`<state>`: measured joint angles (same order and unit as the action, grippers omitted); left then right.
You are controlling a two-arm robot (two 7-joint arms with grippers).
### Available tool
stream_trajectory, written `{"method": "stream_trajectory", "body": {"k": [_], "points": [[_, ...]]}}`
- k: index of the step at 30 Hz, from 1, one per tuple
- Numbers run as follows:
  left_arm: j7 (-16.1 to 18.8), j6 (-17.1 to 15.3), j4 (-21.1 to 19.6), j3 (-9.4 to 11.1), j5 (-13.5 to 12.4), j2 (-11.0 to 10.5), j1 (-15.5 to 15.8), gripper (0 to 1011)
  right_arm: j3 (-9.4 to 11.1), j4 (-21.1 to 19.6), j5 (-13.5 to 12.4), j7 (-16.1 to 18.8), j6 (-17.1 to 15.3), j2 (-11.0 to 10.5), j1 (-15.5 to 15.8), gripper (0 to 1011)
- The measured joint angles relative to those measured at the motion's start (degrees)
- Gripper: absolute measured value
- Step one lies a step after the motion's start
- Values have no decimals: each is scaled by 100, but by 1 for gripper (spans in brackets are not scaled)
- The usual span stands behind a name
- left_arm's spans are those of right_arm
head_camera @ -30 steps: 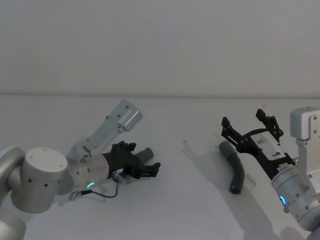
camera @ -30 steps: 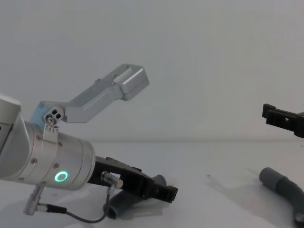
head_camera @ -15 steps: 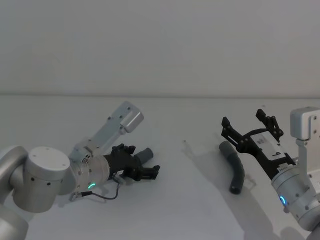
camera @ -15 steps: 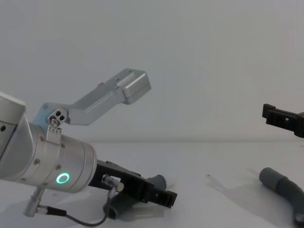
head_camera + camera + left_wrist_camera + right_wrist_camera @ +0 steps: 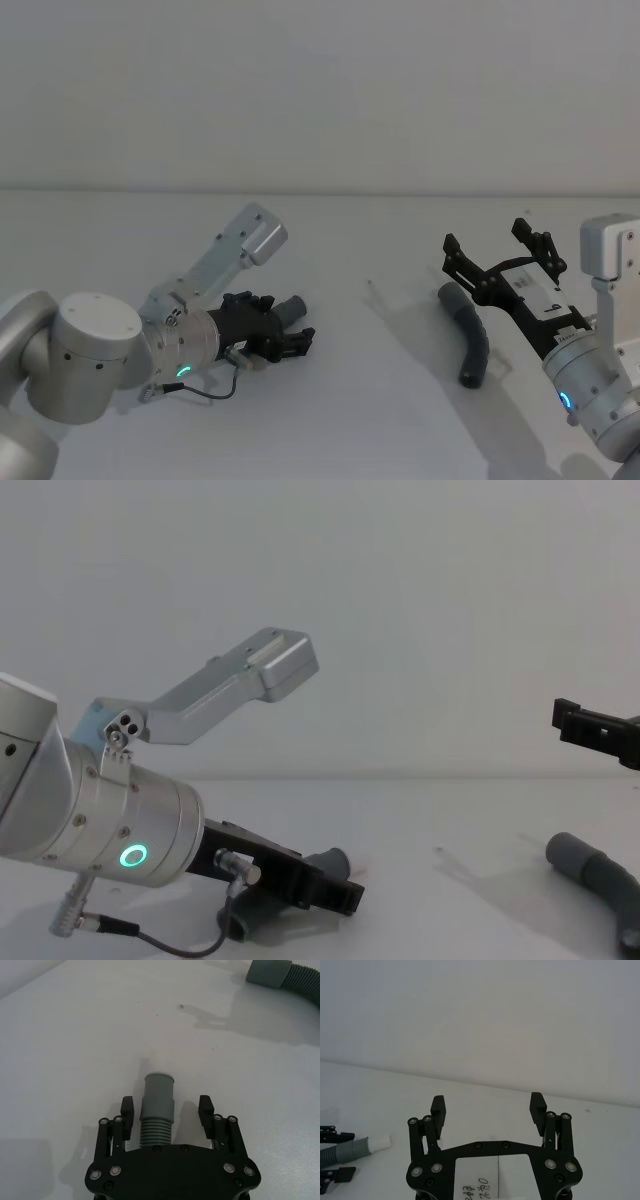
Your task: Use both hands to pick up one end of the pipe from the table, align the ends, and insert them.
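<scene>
One pipe piece lies on the table (image 5: 360, 420) at the left, its grey cuff (image 5: 294, 307) pointing right; the right wrist view shows a short white tip (image 5: 380, 1143) on it. My left gripper (image 5: 283, 322) is low over it and open, fingers (image 5: 128, 1110) straddling the cuff (image 5: 159, 1091), with a gap on each side. The other pipe piece (image 5: 471, 338), curved, lies at the right with its plain grey cuff (image 5: 450, 296) toward the back. My right gripper (image 5: 497, 262) hovers open above that cuff, holding nothing.
A thin black cable (image 5: 205, 390) loops from the left wrist down to the table. The left arm's silver camera bracket (image 5: 245, 238) sticks up above the gripper. White table surface lies open between the two pipe pieces, and a pale wall stands behind.
The left gripper's fingers have drawn a little closer together around the left pipe piece. The right arm and the right pipe piece have not moved.
</scene>
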<state>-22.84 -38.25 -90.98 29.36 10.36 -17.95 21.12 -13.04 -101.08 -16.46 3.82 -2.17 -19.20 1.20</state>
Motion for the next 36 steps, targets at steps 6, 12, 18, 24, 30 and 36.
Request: {"method": "stream_trajectory", "body": {"k": [6, 12, 18, 24, 30, 36], "points": [[4, -16, 5, 0, -5, 4, 3, 645, 0, 0, 0, 0, 0, 0, 0, 1000], [6, -21, 8, 0, -8, 6, 6, 483, 0, 0, 0, 0, 0, 0, 0, 999], [6, -25, 7, 0, -11, 9, 7, 358, 0, 0, 0, 0, 0, 0, 0, 999], [6, -28, 7, 0, -11, 9, 7, 357, 2, 0, 0, 1, 0, 1, 1, 1000], [6, -31, 8, 0, -11, 9, 7, 357, 24, -27, 7, 89, -98, -63, 8, 1000], [6, -31, 7, 0, -11, 9, 7, 357, 66, -139, 0, 289, -440, -232, 22, 1000]]}}
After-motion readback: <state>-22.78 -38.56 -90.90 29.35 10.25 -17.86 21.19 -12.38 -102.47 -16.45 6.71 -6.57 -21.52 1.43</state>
